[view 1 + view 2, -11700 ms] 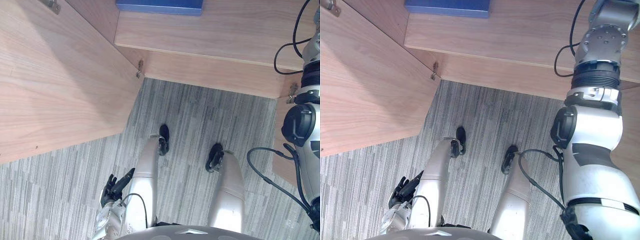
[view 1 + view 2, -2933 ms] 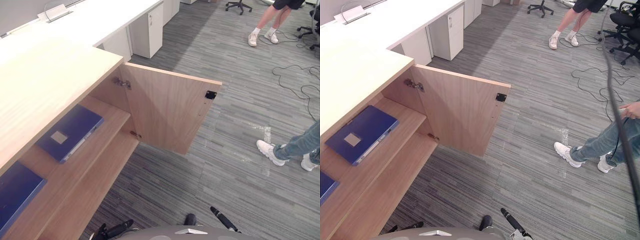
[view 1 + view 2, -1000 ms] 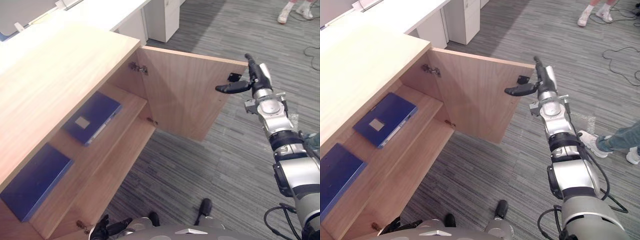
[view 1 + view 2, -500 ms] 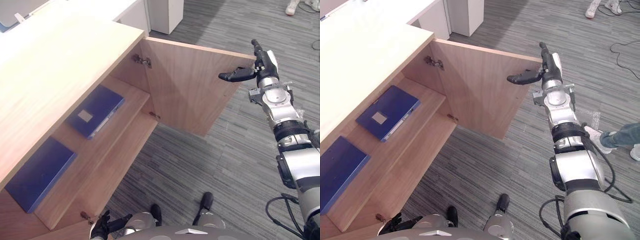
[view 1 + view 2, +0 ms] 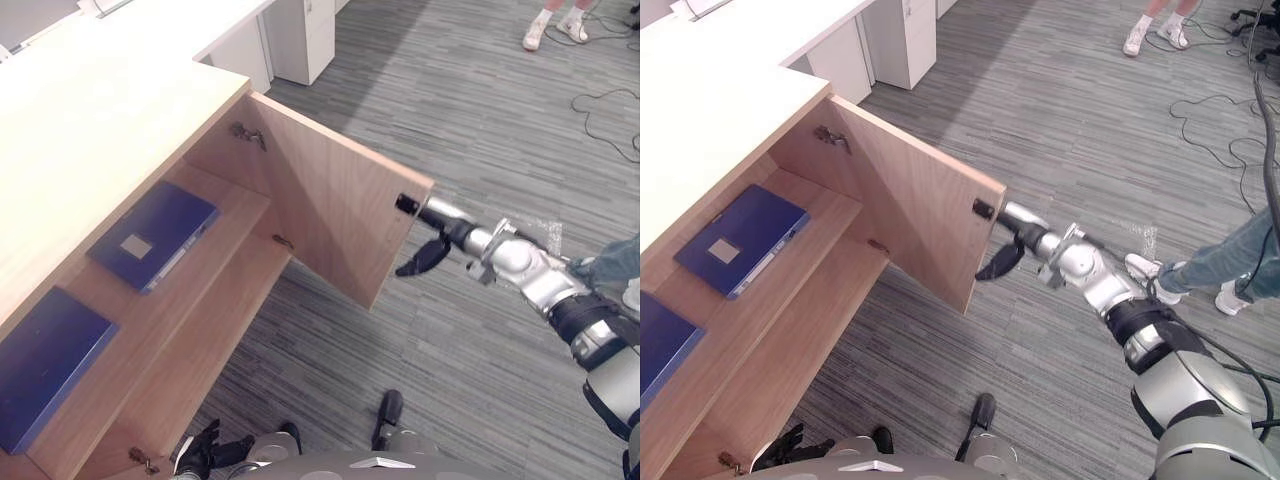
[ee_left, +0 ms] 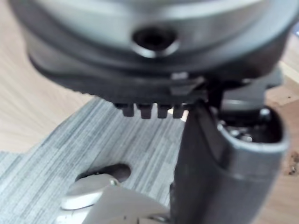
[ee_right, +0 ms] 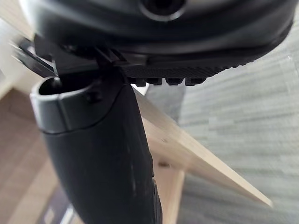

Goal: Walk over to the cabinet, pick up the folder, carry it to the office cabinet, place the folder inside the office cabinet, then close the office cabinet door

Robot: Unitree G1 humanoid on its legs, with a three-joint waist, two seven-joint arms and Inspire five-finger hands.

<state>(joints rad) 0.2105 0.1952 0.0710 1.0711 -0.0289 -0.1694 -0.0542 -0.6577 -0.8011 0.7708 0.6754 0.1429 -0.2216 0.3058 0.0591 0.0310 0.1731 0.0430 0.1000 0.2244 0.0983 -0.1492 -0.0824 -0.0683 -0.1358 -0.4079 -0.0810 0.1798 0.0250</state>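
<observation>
A humanoid robot is standing at an open wooden office cabinet [image 5: 90, 130] on grey striped carpet [image 5: 470, 380]. Closest to the camera, its left hand [image 5: 205, 452] is hanging low by the cabinet's near end, fingers loose and grasping nothing. On the upper shelf [image 5: 232, 208], a blue folder [image 5: 45, 365] is lying flat at the near end, close to the shelf's front edge. The lower shelf [image 5: 220, 320] is running beneath it.

Further along, the right arm is reaching out to the free edge of the cabinet door [image 5: 910, 200], which is standing ajar at an angle to the cabinet front. The right hand [image 5: 1030, 235] is meeting that edge just beside a small black catch [image 5: 983, 208] near the door's top corner. Its fingers are stretching straight toward the panel and its thumb [image 5: 1000, 262] is hanging spread below them, clasping nothing.

Beyond the near folder, a second blue folder [image 5: 150, 235] with a pale label is lying flat on the same shelf, skewed toward the hinge end, one corner near the front edge.

Past the cabinet, white desks with a drawer unit [image 5: 905, 40] are lining the room. A person in jeans and white shoes [image 5: 1145, 272] is standing at the right, and another person's bare legs [image 5: 1155, 25] are showing at the far end.
</observation>
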